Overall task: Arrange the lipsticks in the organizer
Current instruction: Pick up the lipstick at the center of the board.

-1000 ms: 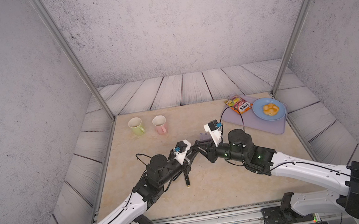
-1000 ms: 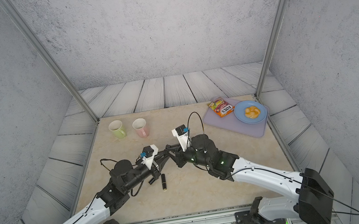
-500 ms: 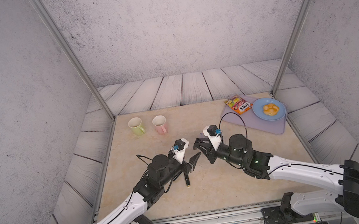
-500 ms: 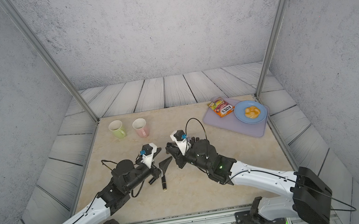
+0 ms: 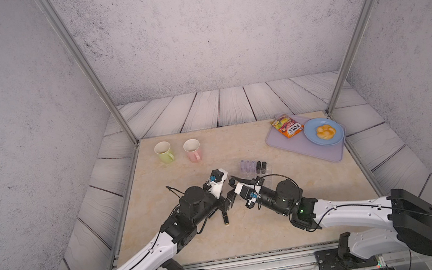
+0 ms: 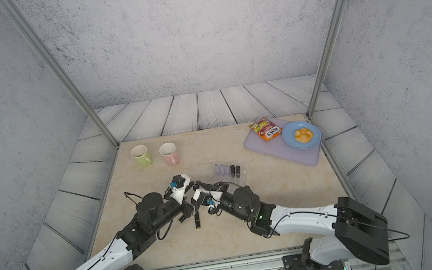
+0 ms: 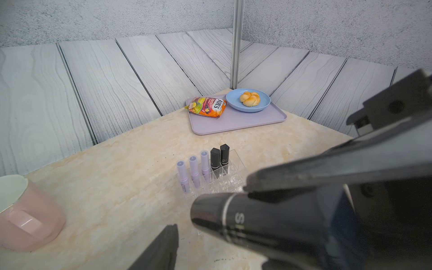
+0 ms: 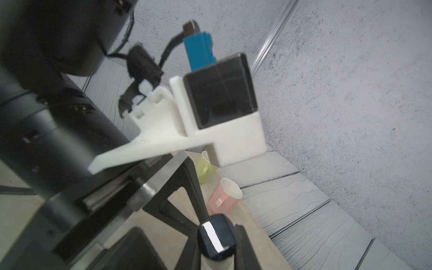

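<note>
Glossy faceted black lipstick clamped in right gripper jaws near table centre; left gripper jaws apart. Clear gridded organizer holds three lilac tubes and two black tubes upright; loose black tube lies flat.

**Pastels on Marbled Beige**

The tabletop is beige with pale marbling. At upper left in both top views are a light green mug and a pink mug. At upper right, a lilac tray bears a blue plate, a golden bun and an orange snack packet. The clear organizer shows three lilac lipsticks and two black lipsticks. In the black right pincer, a gloss-black lipstick has a thin silver band.
</note>
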You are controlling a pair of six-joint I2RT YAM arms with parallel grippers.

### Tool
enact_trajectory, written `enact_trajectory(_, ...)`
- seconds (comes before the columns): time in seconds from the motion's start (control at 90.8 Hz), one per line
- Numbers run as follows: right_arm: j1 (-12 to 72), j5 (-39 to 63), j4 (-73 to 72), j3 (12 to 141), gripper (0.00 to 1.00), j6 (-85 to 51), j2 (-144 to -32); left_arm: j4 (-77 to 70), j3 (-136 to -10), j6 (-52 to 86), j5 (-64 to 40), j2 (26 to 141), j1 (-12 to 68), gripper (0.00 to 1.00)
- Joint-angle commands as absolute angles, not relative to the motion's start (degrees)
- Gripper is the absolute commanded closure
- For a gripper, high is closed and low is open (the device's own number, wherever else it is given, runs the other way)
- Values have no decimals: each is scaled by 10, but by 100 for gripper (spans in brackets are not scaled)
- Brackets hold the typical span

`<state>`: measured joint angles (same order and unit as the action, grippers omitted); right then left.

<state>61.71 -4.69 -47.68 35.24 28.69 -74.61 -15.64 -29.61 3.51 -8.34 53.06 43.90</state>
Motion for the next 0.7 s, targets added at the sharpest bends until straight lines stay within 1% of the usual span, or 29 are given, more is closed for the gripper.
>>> enact_trajectory(0.0,623,-44,-489,351,100,297,-755,-180,-299,44,-85,514,440,31)
enact_trajectory(0.055,623,-58,-492,351,100,288,-758,-170,-299,45,-78,506,440,31)
enact_trajectory(0.154,611,-147,-509,349,100,201,-760,-138,-300,51,-50,477,437,31)
enact_trajectory(0.264,534,-180,-479,331,100,72,-727,-69,-309,53,3,434,429,29)
enact_trajectory(0.33,480,-182,-417,330,100,-10,-695,-48,-310,47,45,413,428,25)
enact_trajectory(0.407,436,-201,-334,340,100,-71,-667,-43,-306,54,103,404,426,20)
enact_trajectory(0.484,401,-212,-288,343,100,-119,-657,-26,-312,68,142,417,418,19)
enact_trajectory(0.528,383,-216,-273,340,100,-147,-662,-5,-324,75,152,433,414,20)
enact_trajectory(0.616,358,-211,-269,338,100,-188,-679,49,-352,91,167,475,404,23)
enact_trajectory(0.694,348,-211,-274,340,100,-210,-707,82,-368,112,169,502,389,24)
